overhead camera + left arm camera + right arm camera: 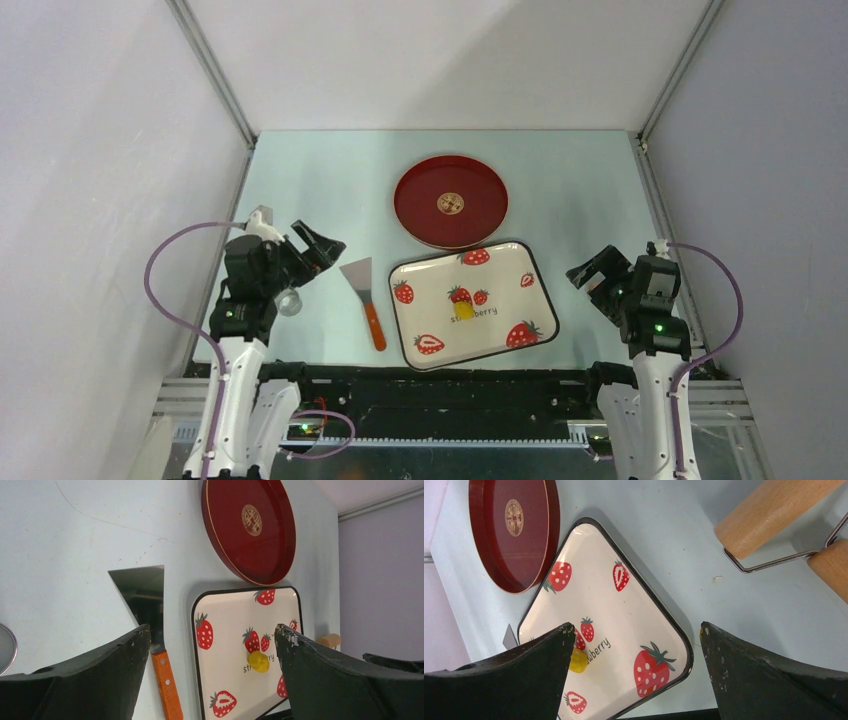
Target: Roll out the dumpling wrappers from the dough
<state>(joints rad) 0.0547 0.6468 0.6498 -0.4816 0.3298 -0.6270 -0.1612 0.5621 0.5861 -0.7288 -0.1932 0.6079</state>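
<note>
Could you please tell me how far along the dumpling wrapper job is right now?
Nothing looks done: the dough is one unrolled lump on the strawberry tray, and the red plate holds no wrappers. Nothing is in hand: the left jaws and right jaws stand open and empty, with the rolling pin untouched on the table. Picking up the pin, flattening the dough and forming wrappers all remain.

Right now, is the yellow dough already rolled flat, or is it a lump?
A lump: the dough sits as a small rounded blob on the strawberry tray, not spread out.
</note>
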